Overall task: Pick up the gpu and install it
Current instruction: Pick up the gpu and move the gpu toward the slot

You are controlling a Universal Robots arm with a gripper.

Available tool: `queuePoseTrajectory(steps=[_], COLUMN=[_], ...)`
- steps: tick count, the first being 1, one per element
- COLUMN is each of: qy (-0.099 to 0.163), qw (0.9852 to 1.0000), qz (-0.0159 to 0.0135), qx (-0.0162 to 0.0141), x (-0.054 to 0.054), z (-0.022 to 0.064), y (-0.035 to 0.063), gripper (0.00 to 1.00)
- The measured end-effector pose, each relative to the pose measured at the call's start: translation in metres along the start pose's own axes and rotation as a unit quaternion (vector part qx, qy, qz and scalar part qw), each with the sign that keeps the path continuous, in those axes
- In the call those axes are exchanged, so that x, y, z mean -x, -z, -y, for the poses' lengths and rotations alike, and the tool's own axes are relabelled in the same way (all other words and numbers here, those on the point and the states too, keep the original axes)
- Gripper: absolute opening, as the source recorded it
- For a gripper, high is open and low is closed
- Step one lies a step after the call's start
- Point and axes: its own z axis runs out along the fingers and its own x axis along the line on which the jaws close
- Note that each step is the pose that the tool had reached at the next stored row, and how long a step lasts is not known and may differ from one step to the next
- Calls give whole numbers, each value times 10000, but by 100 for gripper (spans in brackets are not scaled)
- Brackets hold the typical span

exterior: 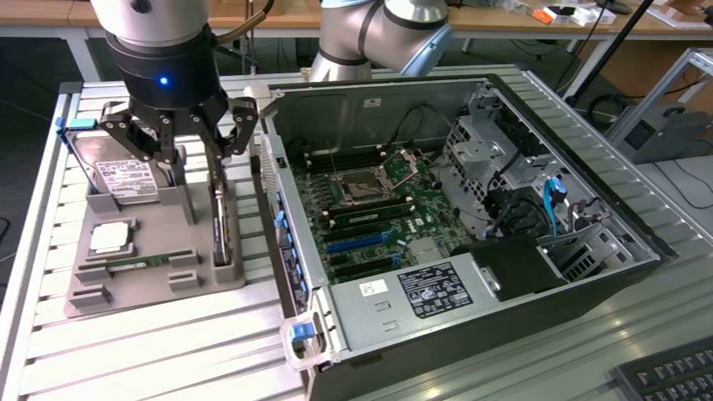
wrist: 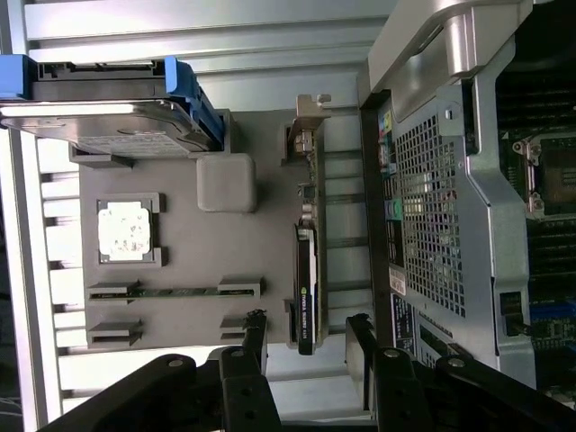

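Hovering over the grey holder [exterior: 134, 292] with the hand [exterior: 204, 154] only partly open, nothing gripped. In line between the two fingers [wrist: 255, 331]: the graphics card [exterior: 223, 225], standing on its long edge in the slot along the holder's side nearest the computer case [exterior: 368, 104]. Long axis running along that side of the holder, parallel to the case wall, metal bracket at the end nearer the hard drive [exterior: 120, 177]. Straddled rather than touched (a clear gap beside each flat face, judging from the wrist view), so lined up to close across the card's thin width. Above the card's top edge, apart from it.

In the holder besides:
- the hard drive, in a blue frame, upright at the end toward the exterior view's left
- a square processor [exterior: 112, 238] lying flat in its pocket
- a memory stick [exterior: 139, 266] seated in a narrow slot

All resting on the slatted surface [exterior: 167, 359]. In the case, lying open on its side just beside the holder: the main board [exterior: 368, 209], with no card seen standing in its long slots.
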Motion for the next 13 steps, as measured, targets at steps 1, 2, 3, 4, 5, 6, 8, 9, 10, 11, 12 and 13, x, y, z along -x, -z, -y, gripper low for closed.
queuePoseTrajectory(steps=[1,2,3,4,5,6,8,9,10,11,12,13], qy=[0,0,0,0,0,0,0,0,0,0,0,0], qw=[10000,10000,10000,10000,10000,10000,10000,10000,10000,10000,10000,10000], qz=[0,0,0,0,0,0,0,0,0,0,0,0], qx=[0,0,0,0,0,0,0,0,0,0,0,0], x=[0,0,0,0,0,0,0,0,0,0,0,0], z=[0,1,1,1,2,2,4,4,5,5,6,7], y=[-2,-4,-5,-8,-9,-12,-16,-18,-21,-23,-25,-27], gripper=[48,48,48,48,48,48,48,48,48,48,48,48])
